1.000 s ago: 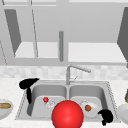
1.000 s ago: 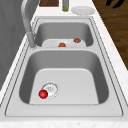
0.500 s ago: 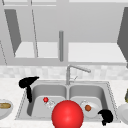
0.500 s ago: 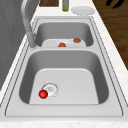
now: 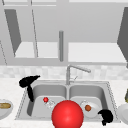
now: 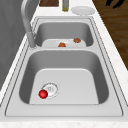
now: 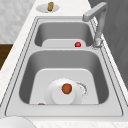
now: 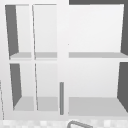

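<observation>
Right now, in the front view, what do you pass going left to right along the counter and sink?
Plate with a bread roll → left hand → small red ball → faucet → plate with a brown item → right hand → white plate.

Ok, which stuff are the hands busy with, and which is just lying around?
In hand: nothing; small red ball nearest the left hand; sink plate with brown food nearest the right hand.
Lying about: faucet, bottle, empty counter plate, big red ball.

No readable text, labels, brands, numbers or signs anywhere: sink (image 5: 110, 92), tap (image 5: 71, 72), plates, cabinet (image 8: 62, 50), worktop (image 5: 10, 85) all plain, unmarked.
</observation>
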Controlling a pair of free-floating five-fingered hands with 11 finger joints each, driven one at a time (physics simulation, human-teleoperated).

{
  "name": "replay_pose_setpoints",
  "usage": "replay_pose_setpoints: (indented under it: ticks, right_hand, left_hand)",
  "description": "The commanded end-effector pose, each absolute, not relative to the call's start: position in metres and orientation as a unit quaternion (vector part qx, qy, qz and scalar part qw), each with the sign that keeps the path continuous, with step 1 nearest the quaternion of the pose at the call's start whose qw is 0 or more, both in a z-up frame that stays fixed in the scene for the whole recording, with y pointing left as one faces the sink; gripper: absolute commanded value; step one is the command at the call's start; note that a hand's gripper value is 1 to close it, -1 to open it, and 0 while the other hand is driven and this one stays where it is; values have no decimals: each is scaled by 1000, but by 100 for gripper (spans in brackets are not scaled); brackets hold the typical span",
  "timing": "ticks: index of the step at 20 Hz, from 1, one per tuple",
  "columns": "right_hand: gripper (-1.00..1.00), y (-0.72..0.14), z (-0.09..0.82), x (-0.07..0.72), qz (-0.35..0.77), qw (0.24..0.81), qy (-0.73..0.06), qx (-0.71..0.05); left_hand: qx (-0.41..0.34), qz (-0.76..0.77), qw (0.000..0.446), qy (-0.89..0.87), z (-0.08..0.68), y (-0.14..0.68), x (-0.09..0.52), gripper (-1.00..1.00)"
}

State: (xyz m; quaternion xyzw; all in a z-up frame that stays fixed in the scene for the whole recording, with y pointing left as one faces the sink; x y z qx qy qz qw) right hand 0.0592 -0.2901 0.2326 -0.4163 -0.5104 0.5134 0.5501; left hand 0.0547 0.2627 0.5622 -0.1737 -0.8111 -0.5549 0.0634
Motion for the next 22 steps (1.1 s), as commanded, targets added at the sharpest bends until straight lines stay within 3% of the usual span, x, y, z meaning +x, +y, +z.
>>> replay_pose_setpoints:
  ticks: [1,22]
  right_hand:
    - [0,-290,233,59,513,550,-510,-416]
    - [0,-290,233,59,513,550,-510,-416]
  left_hand:
    - [-153,-500,74,-849,563,263,55,-100]
    - [-141,-440,63,-885,582,261,37,-100]
